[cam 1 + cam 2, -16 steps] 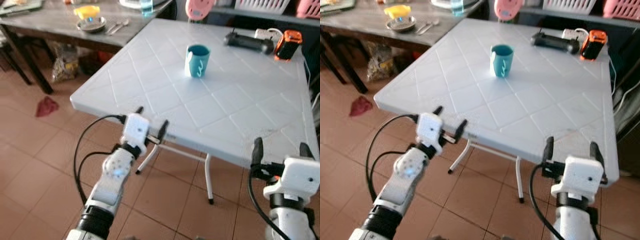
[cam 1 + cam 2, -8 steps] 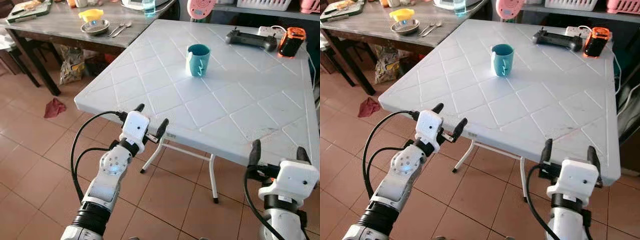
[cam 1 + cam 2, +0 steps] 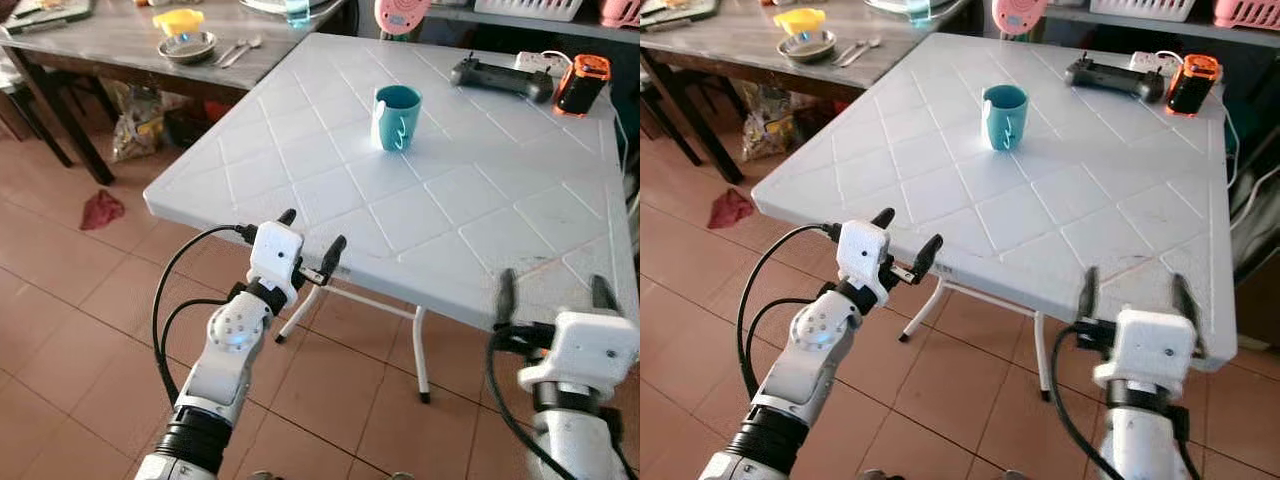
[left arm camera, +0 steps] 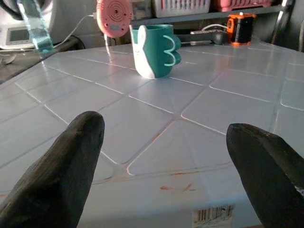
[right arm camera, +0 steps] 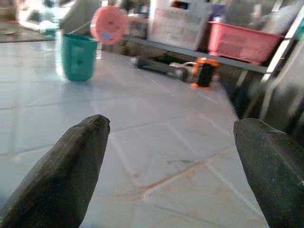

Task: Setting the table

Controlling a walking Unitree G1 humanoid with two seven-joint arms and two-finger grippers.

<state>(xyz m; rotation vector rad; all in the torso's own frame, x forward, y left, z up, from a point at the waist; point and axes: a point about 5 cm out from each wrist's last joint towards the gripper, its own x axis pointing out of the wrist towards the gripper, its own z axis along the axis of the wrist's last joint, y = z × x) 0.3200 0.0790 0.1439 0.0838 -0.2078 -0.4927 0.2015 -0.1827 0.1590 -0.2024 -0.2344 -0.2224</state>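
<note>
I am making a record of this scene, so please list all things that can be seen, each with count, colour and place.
white table: 1, white with a diamond pattern, in front of the robot.
cup: 1, teal with white markings, on the white table, toward its far side.
controller: 1, black, at the far edge of the white table.
orange and black device: 1, far right corner of the white table.
grey table: 1, grey, far left.
bowl: 1, metal, on the grey table.
yellow thing: 1, behind the bowl.
red cloth: 1, on the floor, left.
left gripper: 1, black fingers, open, at the near table edge.
right gripper: 1, black fingers, open, at the near right edge.
</note>
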